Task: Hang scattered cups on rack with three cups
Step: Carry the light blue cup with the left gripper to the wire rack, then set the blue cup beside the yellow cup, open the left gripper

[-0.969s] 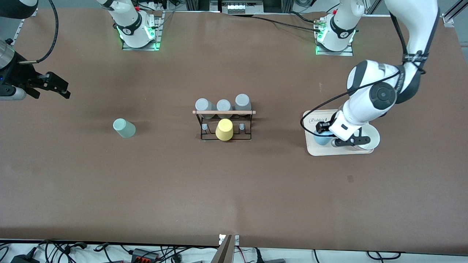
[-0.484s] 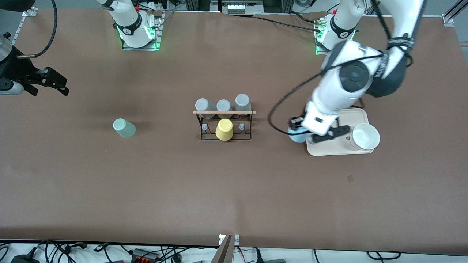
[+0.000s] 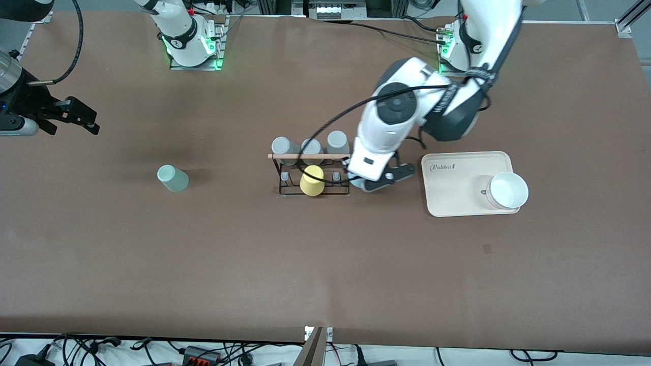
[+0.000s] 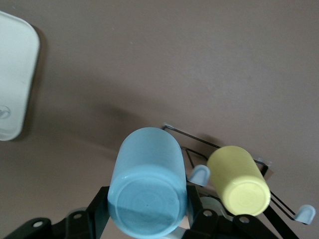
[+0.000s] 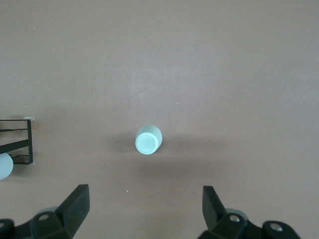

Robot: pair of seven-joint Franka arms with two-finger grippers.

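Note:
My left gripper (image 3: 370, 181) is shut on the light blue cup (image 4: 148, 194) and holds it upside down over the table, beside the rack's end toward the left arm. In the front view the wrist hides this cup. The black wire rack (image 3: 311, 156) with its wooden dowel stands mid-table and also shows in the left wrist view (image 4: 225, 149). The mint green cup (image 3: 173, 178) stands upside down on the table toward the right arm's end. It also shows in the right wrist view (image 5: 148, 140). My right gripper (image 3: 76, 119) is open, empty and high above the table there.
A yellow tumbler (image 3: 312, 181) hangs on the rack's row nearer the camera, between two bare pegs (image 4: 200, 174). Three grey tumblers (image 3: 311, 147) fill the row farther from the camera. A cream tray (image 3: 457, 203) with a white mug (image 3: 507, 190) lies toward the left arm's end.
My left gripper has lifted the light blue cup off the tray and carried it across to the rack. The right gripper has barely moved.

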